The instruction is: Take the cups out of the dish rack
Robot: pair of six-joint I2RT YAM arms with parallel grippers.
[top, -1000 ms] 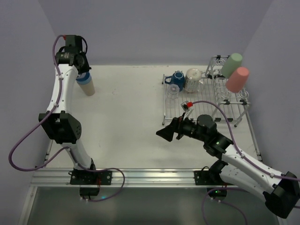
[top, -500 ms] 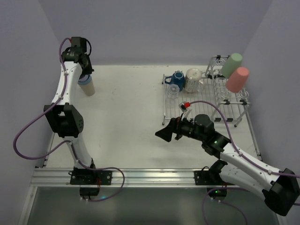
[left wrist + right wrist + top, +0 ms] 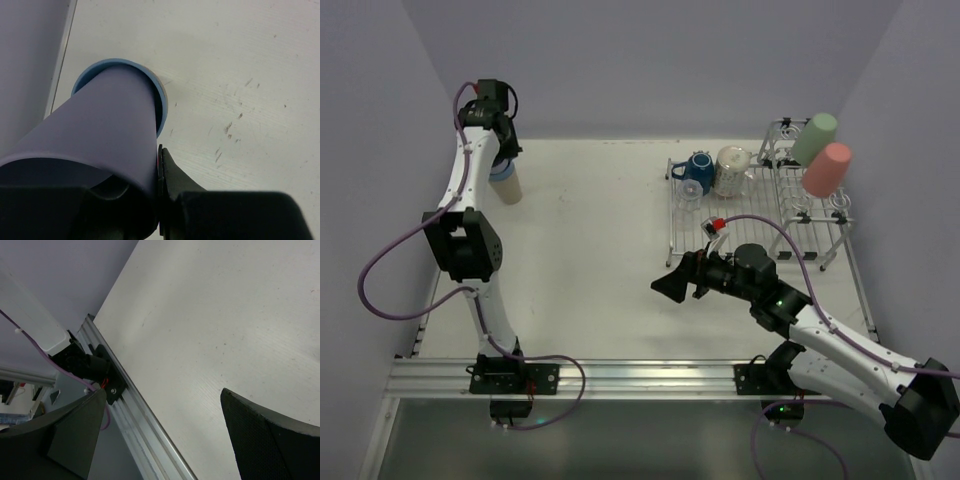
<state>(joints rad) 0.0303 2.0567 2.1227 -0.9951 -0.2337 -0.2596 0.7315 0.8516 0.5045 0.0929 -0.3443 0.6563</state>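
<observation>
Cups of thin, smooth plastic are judged light, fairly stiff and slippery, best taken across the side wall near the rim. A lavender plastic tumbler (image 3: 100, 135) is pinched narrowly between the fingers (image 3: 172, 175) of the left gripper (image 3: 501, 152). Its far end is sunk just inside the rim of a blue plastic tumbler (image 3: 161, 97) directly beyond the fingertips. Nothing is held by the right gripper (image 3: 668, 287), whose fingers are spread wide over the matte white table (image 3: 600, 220). Well beyond them and to their right stands the silver wire-grid dish rack (image 3: 760, 215). In it a glossy dark-blue handled mug (image 3: 698, 167) and a white speckled mug (image 3: 732, 170) are judged heavier and breakable. A green tumbler (image 3: 814, 138) and a salmon-pink tumbler (image 3: 826, 168) are tilted on prongs.
</observation>
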